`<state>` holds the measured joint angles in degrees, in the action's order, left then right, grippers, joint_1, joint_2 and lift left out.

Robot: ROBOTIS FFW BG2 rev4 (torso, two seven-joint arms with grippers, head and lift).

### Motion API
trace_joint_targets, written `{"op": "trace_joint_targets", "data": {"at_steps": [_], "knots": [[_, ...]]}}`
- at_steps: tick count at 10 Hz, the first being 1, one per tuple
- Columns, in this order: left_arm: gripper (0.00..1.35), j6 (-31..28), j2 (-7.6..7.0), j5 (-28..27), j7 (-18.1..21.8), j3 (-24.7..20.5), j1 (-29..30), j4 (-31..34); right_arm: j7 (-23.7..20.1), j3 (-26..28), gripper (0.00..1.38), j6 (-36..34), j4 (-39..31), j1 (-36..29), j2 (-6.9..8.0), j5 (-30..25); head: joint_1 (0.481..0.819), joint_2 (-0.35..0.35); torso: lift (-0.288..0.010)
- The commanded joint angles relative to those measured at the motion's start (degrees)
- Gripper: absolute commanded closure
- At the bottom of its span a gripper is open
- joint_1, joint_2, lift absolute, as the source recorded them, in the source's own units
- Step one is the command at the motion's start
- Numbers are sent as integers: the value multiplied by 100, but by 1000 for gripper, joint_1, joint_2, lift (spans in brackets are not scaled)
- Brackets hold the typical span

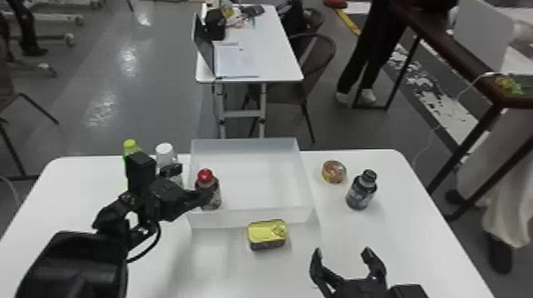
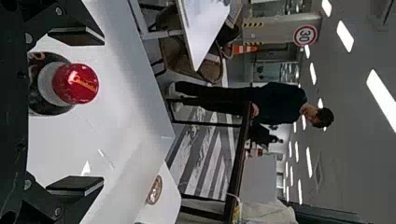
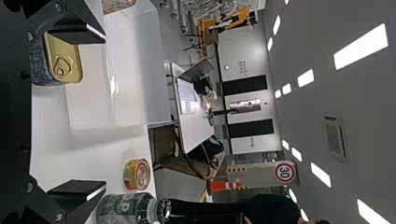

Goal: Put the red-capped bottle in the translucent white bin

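The red-capped dark bottle (image 1: 205, 176) stands upright inside the translucent white bin (image 1: 261, 176), by its near left corner. Our left gripper (image 2: 88, 111) has its fingers wide apart around the bottle, pinching nothing. We judge it ready to leave: we should back away slowly, fingers spread, clearing bottle and bin wall, lest we tip it. Our right gripper (image 1: 343, 253) waits, open, near the yellow-lidded tin (image 1: 266, 234).

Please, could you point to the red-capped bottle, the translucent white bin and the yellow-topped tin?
Red-capped bottle (image 2: 71, 84), left wrist view, on its cap.
Translucent white bin (image 1: 224, 218), head view, on its near wall.
Yellow-topped tin (image 3: 63, 57), right wrist view, on its lid.
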<state>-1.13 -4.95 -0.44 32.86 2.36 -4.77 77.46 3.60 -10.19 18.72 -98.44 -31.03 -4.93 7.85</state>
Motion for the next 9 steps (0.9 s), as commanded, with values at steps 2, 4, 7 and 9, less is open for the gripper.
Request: {"op": "trace_joint_targets", "data": {"at_steps": [2,4,7,9], "knots": [[233,-63,73,-61,-183,-596,1180,1561,0,25,186,0,0,10,35,-29,695,-29,0],[233,121,99,132,-429,-789,1786,2071,9,43,186,0,9,18,35,-29,695,15,0],[234,701,415,396,-1115,-1176,2999,2642,158,52,196,114,-52,-96,35,-73,695,55,0],[233,1088,509,598,-1502,-1185,3632,2818,352,61,194,343,-88,-316,53,-65,695,96,0]]}}
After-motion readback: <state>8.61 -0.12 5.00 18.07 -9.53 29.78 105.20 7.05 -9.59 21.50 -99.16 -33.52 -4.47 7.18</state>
